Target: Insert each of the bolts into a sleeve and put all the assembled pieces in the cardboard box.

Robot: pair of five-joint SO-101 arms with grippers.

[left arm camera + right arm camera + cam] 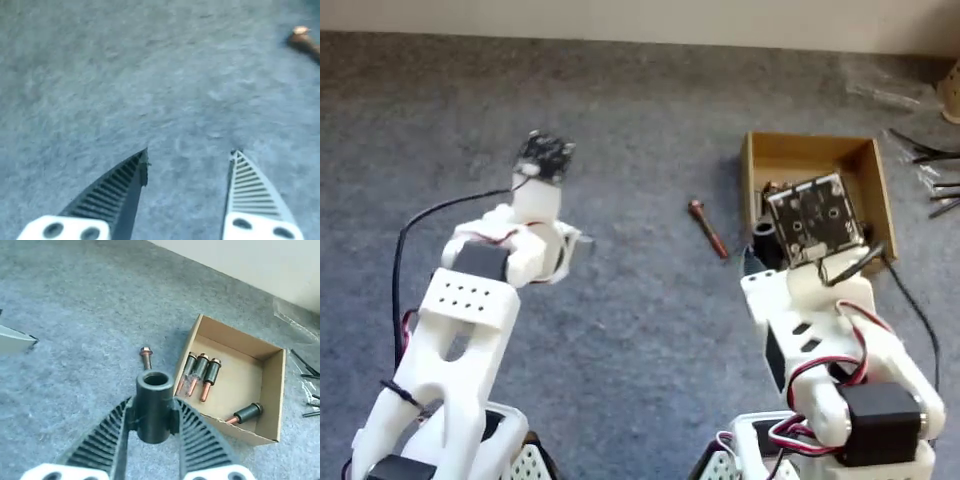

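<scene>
My right gripper (152,412) is shut on a black sleeve (154,405), held upright with its open bore showing; from above the sleeve (765,238) shows over the near left corner of the cardboard box (754,165). A loose copper bolt (708,228) lies on the grey carpet between the arms, its head toward the far side; it is also the bolt (146,357) just past the sleeve and the bolt (305,42) far off. The box (272,390) holds several assembled pieces (200,371). My left gripper (190,157) hangs open over bare carpet, left gripper (568,248) well left of the bolt.
Black cable ties and a clear plastic bag (920,150) lie right of the box. A pale wall base (640,20) runs along the far edge of the carpet. One finger of the left gripper (15,337) pokes into the right wrist view.
</scene>
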